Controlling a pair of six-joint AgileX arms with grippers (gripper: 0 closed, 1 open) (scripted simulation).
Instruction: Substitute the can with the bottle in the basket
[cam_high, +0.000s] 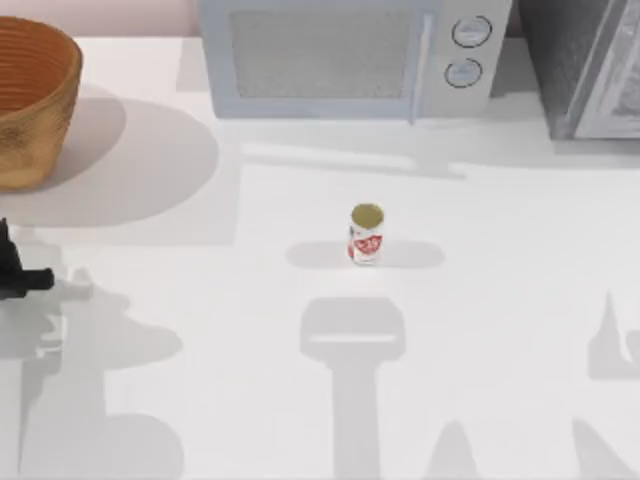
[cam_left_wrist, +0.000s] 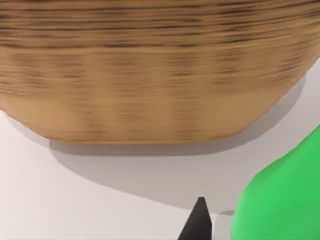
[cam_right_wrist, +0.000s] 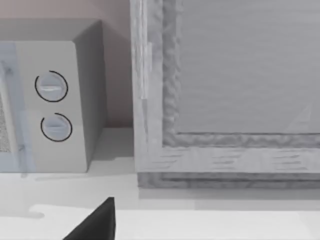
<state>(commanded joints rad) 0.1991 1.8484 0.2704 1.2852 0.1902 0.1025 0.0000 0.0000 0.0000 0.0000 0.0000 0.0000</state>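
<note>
My left gripper (cam_high: 20, 275) is at the left edge of the table (cam_high: 200, 400) in the top view, a small dark shape sitting in front of the basket (cam_high: 30, 100). In the left wrist view one dark fingertip (cam_left_wrist: 198, 222) pokes up, and the green bottle (cam_left_wrist: 280, 200) sits right beside it, very close to the camera. The bottle looks like it is between the fingers, but I cannot tell for sure if the gripper is squeezed on it or just next to it. Just past the fingertip is bare white table with a soft grey shadow, and then the big woven basket, orange-brown with dark stripes going around its side. The basket stands on the table at the back left corner in the top view. I cannot see what is inside it from here. The can (cam_high: 366, 235) is out of the basket. It stands upright on the table near the middle, well apart from the basket and from my left gripper. It is white with red marks and has a yellow-gold top. Behind the can, at the back of the table, is a pale microwave (cam_high: 350, 55) with two round knobs (cam_high: 470, 50). Next to the microwave on the right is a grey cabinet (cam_high: 590, 65). In the right wrist view a dark fingertip (cam_right_wrist: 97, 225) of my right gripper shows, facing the microwave and the grey cabinet, and I cannot tell if its fingers are apart or together.
</note>
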